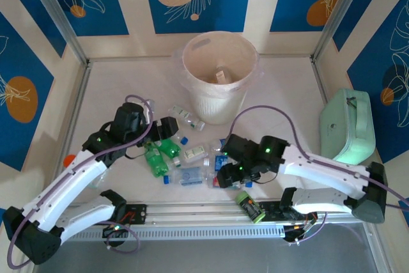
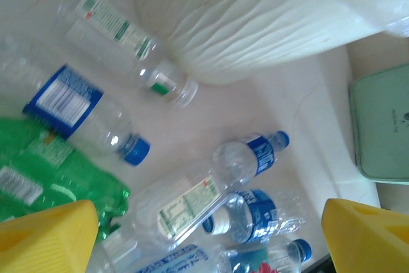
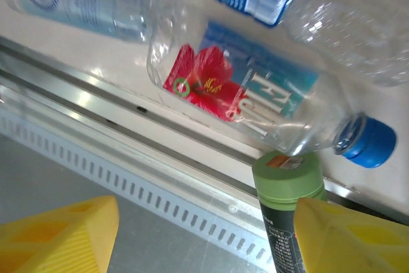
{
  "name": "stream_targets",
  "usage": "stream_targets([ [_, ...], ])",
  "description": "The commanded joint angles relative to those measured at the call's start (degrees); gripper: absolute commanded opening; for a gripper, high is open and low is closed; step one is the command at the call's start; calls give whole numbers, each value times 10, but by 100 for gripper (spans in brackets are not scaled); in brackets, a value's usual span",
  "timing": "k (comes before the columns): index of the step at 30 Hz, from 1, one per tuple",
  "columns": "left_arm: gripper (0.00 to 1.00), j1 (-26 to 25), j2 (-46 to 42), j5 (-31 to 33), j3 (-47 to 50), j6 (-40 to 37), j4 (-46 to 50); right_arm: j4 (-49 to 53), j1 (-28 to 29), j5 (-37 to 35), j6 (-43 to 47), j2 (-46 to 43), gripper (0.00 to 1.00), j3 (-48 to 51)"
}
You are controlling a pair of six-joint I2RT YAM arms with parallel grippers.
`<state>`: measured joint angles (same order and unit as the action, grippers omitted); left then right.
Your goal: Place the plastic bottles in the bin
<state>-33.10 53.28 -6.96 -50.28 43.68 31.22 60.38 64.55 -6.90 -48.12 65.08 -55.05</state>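
Observation:
Several plastic bottles (image 1: 185, 158) lie heaped on the table in front of the bin (image 1: 220, 75), a cream ribbed bucket with a bag liner. My left gripper (image 1: 163, 133) hovers over the heap's left side. In the left wrist view it (image 2: 204, 241) is open above a clear bottle with a white-green label (image 2: 172, 212), blue-labelled bottles (image 2: 255, 158) and a green one (image 2: 38, 171). My right gripper (image 1: 230, 174) is low at the heap's near right. It (image 3: 204, 241) is open, and a dark bottle with a green cap (image 3: 287, 183) lies clear of its right finger (image 3: 351, 234), below a red-flower-labelled bottle (image 3: 255, 103).
A mint-green case (image 1: 348, 126) stands at the right wall. A metal rail (image 1: 204, 212) runs along the table's near edge, and the dark green-capped bottle (image 1: 250, 207) lies on it. The bin's ribbed wall (image 2: 255, 17) rises just beyond the heap.

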Motion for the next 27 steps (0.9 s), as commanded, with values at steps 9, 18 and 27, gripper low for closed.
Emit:
stream_targets([
  [9, 91, 8, 5, 81, 27, 56, 94, -18, 51, 60, 4, 116, 72, -26],
  [18, 93, 36, 0, 98, 63, 94, 129, -40, 20, 101, 22, 186, 71, -38],
  [27, 92, 50, 1, 88, 119, 137, 148, -42, -29, 76, 16, 229, 66, -50],
])
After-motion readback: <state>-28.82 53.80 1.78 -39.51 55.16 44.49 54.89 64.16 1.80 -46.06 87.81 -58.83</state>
